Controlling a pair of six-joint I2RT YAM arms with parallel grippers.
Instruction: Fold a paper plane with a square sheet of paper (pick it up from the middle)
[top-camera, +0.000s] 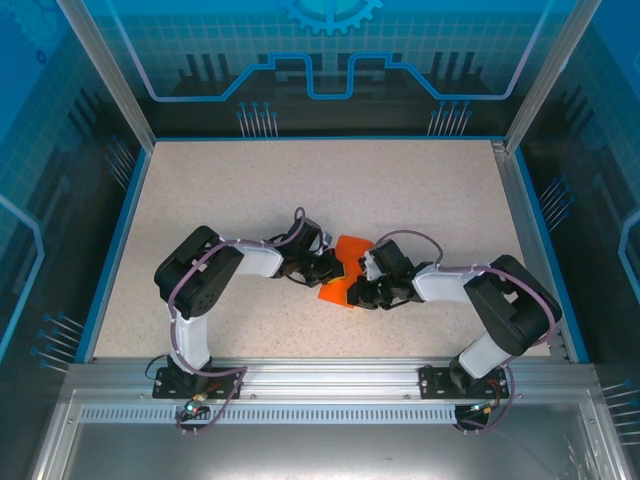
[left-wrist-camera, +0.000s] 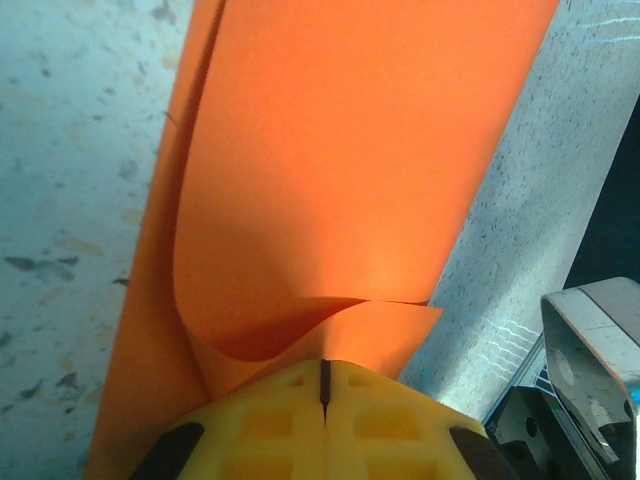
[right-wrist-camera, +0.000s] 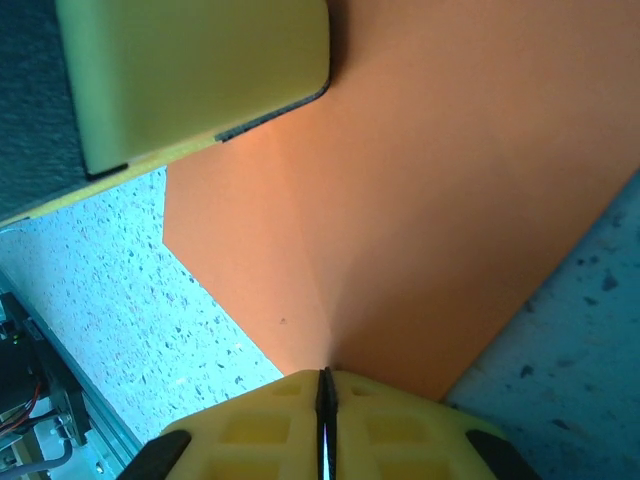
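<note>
Top view, centre of frame: square sheet of paper (top-camera: 347, 256) sits between the two hands, over the speckled surface (top-camera: 250, 190). I can't tell whether it is lifted off or touching.

Left hand (left-wrist-camera: 324, 385), bottom centre of the left wrist view: yellow pads clenched, pinching the near edge of the orange sheet (left-wrist-camera: 350, 150). Two layers show here. One flap curls over the other just above the pads, and a second edge runs up the left side of the frame.

Right hand (right-wrist-camera: 324, 392), bottom centre of the right wrist view: pads slightly open at the sheet's edge. A soft crease runs up from the pads. The sheet's outline has an angled corner at mid left, so it is no longer a flat square. The left hand's pad (right-wrist-camera: 200, 80) sits at upper left, over the paper.

Progress, my read: early to middle.
- Done: pickup, and at least one fold started.
- Not done: layers are loose and bowed, not pressed flat.
- No pointed nose, narrow dart body or wings visible.
- Left to do: most of the folding, including sharpening the centre crease.
</note>
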